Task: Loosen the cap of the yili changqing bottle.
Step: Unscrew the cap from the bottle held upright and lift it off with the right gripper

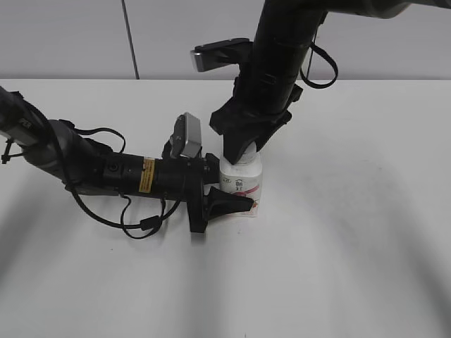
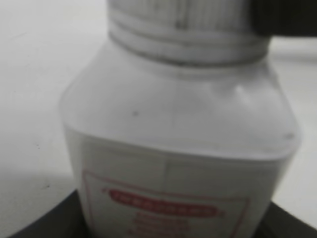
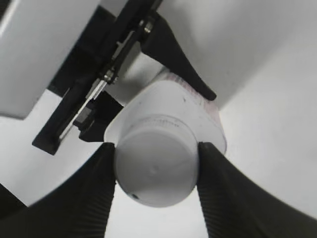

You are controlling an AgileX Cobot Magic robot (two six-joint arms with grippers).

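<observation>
In the exterior view the table (image 1: 352,267) lies bare across the whole right half and along the bottom of the frame, so there is wide room to pass there. The centre is crowded: the yili changqing bottle (image 1: 241,184) stands there with the left gripper (image 1: 229,189) closed in on its body from the left, its arm and looping cables filling the middle left. From above, the right gripper (image 1: 243,149) blocks the top; in the right wrist view its fingers (image 3: 91,191) press both sides of the cap (image 3: 154,171), leaving no gap.
</observation>
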